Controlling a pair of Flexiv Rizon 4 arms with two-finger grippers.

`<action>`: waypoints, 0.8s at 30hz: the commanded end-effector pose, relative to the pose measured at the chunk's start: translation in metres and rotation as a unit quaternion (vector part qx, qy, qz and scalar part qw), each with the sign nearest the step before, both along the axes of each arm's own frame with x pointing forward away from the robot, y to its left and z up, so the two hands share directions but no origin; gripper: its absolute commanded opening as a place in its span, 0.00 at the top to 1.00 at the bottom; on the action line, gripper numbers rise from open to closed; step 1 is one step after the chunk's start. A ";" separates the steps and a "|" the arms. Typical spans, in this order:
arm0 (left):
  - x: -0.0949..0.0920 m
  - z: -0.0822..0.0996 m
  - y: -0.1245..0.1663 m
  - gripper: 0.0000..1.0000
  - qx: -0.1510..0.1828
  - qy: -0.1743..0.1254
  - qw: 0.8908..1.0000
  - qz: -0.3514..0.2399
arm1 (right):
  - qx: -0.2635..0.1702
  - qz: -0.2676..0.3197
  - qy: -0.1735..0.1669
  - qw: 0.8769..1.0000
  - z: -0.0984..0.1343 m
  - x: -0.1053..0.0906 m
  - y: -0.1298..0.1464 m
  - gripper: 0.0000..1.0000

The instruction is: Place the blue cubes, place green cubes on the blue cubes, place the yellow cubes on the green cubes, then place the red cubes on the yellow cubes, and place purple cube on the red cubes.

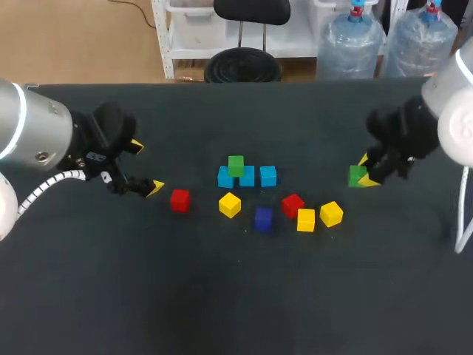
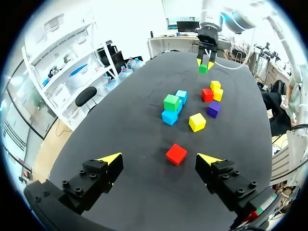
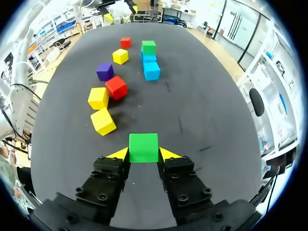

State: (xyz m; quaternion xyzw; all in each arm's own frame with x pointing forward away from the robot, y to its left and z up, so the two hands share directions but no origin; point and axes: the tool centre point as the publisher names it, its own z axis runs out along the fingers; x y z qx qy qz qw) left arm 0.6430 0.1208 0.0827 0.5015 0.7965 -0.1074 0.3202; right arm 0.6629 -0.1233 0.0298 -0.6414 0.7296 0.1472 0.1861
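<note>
Barely started: blue row (image 1: pixel 247 176) has one green cube (image 1: pixel 236 164) on top, right end effector (image 1: pixel 367 171) clamps the second green cube (image 1: pixel 357 175) well off it, left end effector (image 1: pixel 145 167) spread apart, empty

Three blue cubes (image 1: pixel 246 176) are sitting in a row, a green cube (image 1: pixel 236 165) resting on top. We are gripping a second green cube (image 1: pixel 358 176) in our right end effector (image 3: pixel 144 154). Two red cubes (image 1: pixel 179 200), three yellow cubes (image 1: pixel 230 204) and a purple cube (image 1: pixel 263 218) are lying loose nearby.

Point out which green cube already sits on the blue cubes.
The green cube mid-table, resting on top of the row of blue cubes. The other green cube is held in the right gripper.
</note>
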 end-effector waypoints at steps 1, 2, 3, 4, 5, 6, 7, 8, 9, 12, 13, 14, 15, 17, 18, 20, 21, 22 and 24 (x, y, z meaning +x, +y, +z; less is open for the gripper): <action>0.000 -0.001 0.001 0.00 -0.002 -0.001 1.000 -0.001 | -0.003 0.004 -0.004 1.000 0.012 0.002 0.001 1.00; 0.000 -0.001 0.001 0.00 -0.002 -0.001 1.000 -0.001 | -0.005 0.007 -0.008 1.000 0.015 0.003 0.002 1.00; 0.000 -0.001 0.001 0.00 -0.002 -0.001 1.000 -0.001 | -0.004 0.009 -0.010 1.000 0.018 0.004 0.003 1.00; 0.000 -0.001 0.001 0.00 -0.002 -0.001 1.000 -0.001 | -0.004 0.010 -0.016 1.000 0.021 0.005 0.005 1.00; 0.000 -0.001 0.001 0.00 -0.002 -0.001 1.000 -0.001 | -0.004 0.011 -0.023 1.000 0.024 0.007 0.006 1.00; 0.000 -0.001 0.001 0.00 -0.002 -0.001 1.000 -0.001 | -0.004 0.011 -0.028 1.000 0.027 0.008 0.008 1.00; 0.000 -0.001 0.001 0.00 -0.002 -0.001 1.000 -0.001 | -0.002 0.010 -0.032 0.999 0.029 0.010 0.011 1.00; 0.000 -0.001 0.001 0.00 -0.002 -0.001 1.000 -0.001 | -0.003 0.009 -0.037 0.999 0.031 0.012 0.013 1.00; 0.000 -0.001 0.001 0.00 -0.002 -0.001 1.000 -0.001 | -0.002 0.007 -0.042 0.999 0.032 0.014 0.016 1.00; 0.000 -0.001 0.001 0.00 -0.002 -0.001 1.000 -0.001 | -0.002 0.006 -0.048 0.999 0.033 0.017 0.026 1.00; 0.000 -0.001 0.001 0.00 -0.002 -0.001 1.000 -0.001 | -0.002 0.005 -0.049 0.999 0.033 0.018 0.030 1.00; 0.000 -0.001 0.001 0.00 -0.002 -0.001 1.000 -0.001 | -0.003 0.004 -0.050 0.999 0.033 0.019 0.034 1.00; 0.000 -0.001 0.001 0.00 -0.002 -0.001 1.000 -0.001 | -0.002 0.002 -0.051 0.999 0.033 0.019 0.037 1.00; 0.000 -0.001 0.001 0.00 -0.002 -0.001 1.000 -0.001 | -0.001 0.001 -0.053 0.999 0.035 0.020 0.046 1.00; 0.000 -0.001 0.001 0.00 -0.002 -0.001 1.000 -0.001 | 0.001 0.001 -0.054 0.999 0.035 0.020 0.050 1.00; 0.000 -0.001 0.001 0.00 -0.002 -0.001 1.000 -0.001 | 0.002 0.002 -0.054 0.999 0.034 0.020 0.058 1.00; 0.000 -0.001 0.001 0.00 -0.002 -0.001 1.000 -0.001 | 0.003 0.005 -0.054 0.999 0.033 0.021 0.062 1.00; 0.000 -0.001 0.001 0.00 -0.002 -0.001 1.000 -0.001 | 0.003 0.006 -0.054 0.998 0.033 0.021 0.065 1.00; 0.000 -0.001 0.001 0.00 -0.002 -0.001 1.000 -0.001 | 0.004 0.010 -0.052 0.999 0.032 0.022 0.071 1.00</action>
